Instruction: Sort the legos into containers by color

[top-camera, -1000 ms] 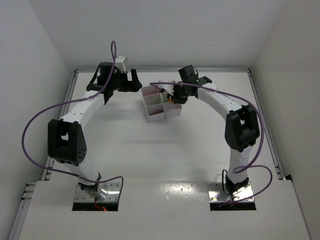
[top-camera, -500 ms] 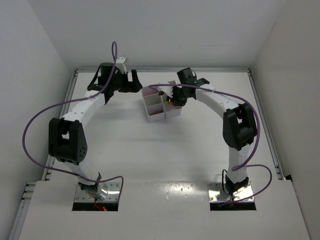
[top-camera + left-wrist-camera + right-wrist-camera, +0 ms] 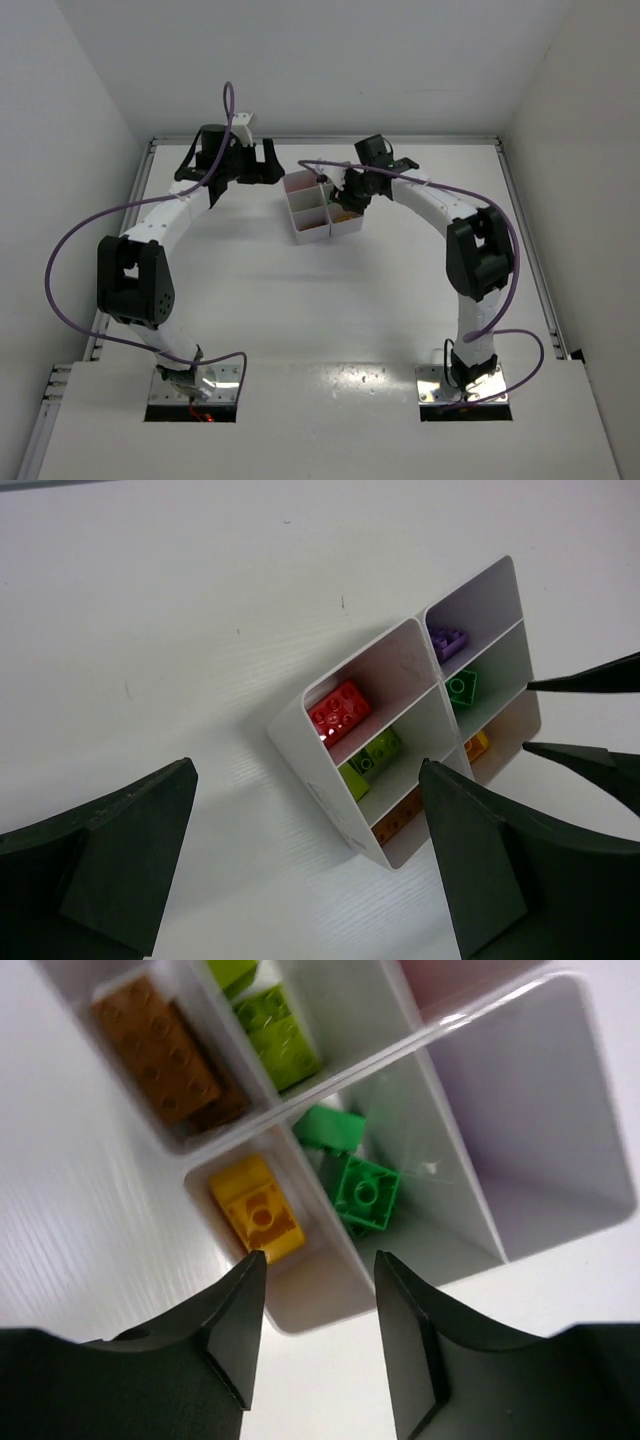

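Right hand [image 3: 320, 1262] parted above containers [image 3: 540, 1120], white table [image 3: 300, 300], white walls [image 3: 300, 60]

White table [image 3: 330, 300], plain white walls [image 3: 320, 60]

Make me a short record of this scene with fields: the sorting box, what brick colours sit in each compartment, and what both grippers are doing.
container: white box with six open compartments, two by three
one column: red brick, lime bricks, brown bricks, each colour in its own compartment
other column: purple brick, green bricks, yellow brick
left gripper: open, empty, off to the box's side
right gripper: open, empty, above the yellow brick's compartment
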